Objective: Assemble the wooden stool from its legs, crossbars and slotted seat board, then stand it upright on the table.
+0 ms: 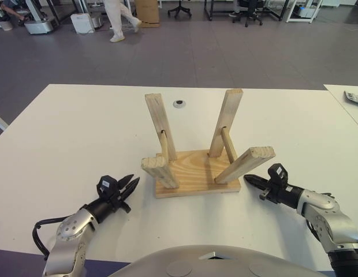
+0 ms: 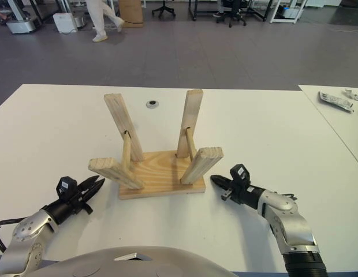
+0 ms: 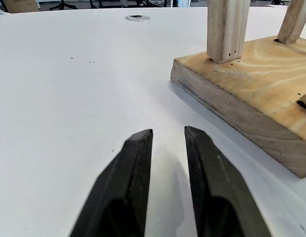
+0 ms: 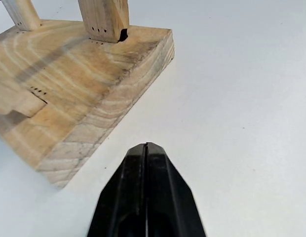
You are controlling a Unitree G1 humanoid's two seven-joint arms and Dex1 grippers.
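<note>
Resting upside down on the desk [image 1: 75,133], the stool [image 1: 193,147] sits on its seat board [image 1: 196,176], legs [image 1: 160,124] splayed upward. It looks stiff and fairly light, with joints perhaps loose, so the board's edges seem the safer hold. The left hand [image 1: 133,181] is narrowly parted and the right hand [image 1: 248,179] pinched shut, both empty beside the board.

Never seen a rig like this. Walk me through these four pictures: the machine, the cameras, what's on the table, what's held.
It is a humanoid robot with two arms. Two pictures look down from its head; two look out from its wrists. On the white table a wooden stool sits upside down, seat board flat, four legs up. The left gripper is beside it with jaws slightly apart; the right gripper is at the other side with jaws shut. Neither holds anything.
</note>
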